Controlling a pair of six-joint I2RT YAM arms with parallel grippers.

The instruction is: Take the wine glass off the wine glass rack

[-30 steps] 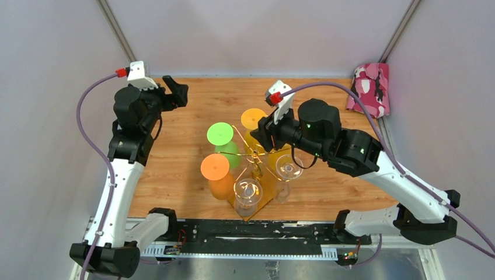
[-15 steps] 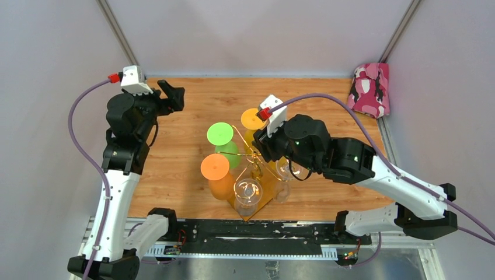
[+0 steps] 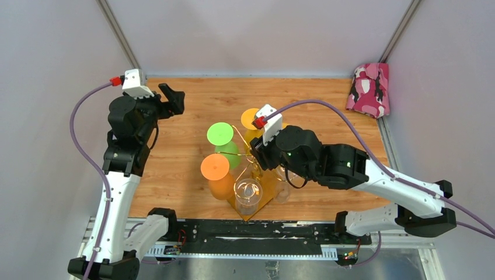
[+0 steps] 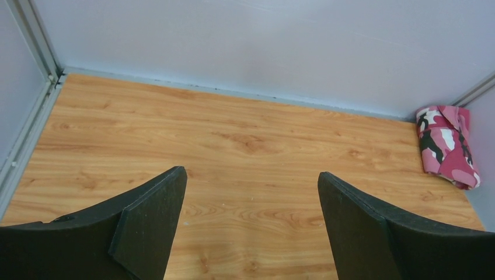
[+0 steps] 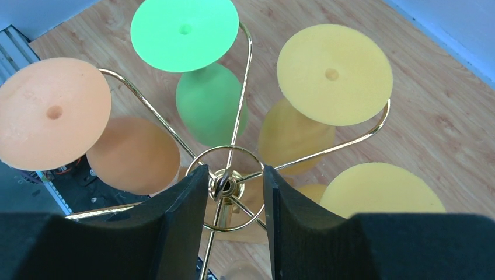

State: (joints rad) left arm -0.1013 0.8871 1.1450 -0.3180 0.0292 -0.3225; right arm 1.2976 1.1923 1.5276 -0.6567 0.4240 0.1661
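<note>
Rack (image 5: 223,184): thin gold wire, curved arms, round hub; stood at centre of wood-grain table (image 4: 251,128).
Glasses hung upside down on rack: green glass (image 5: 185,30), orange glass (image 5: 52,111), yellow glass (image 5: 333,73), all matte, flat disc feet uppermost; clear glass (image 3: 247,191) at near side.
Right claw (image 5: 236,175): flat black fingers parted, set either side of hub, not clamped.
Left claw (image 4: 251,175): spread wide, nothing held, raised over far-left table.
</note>
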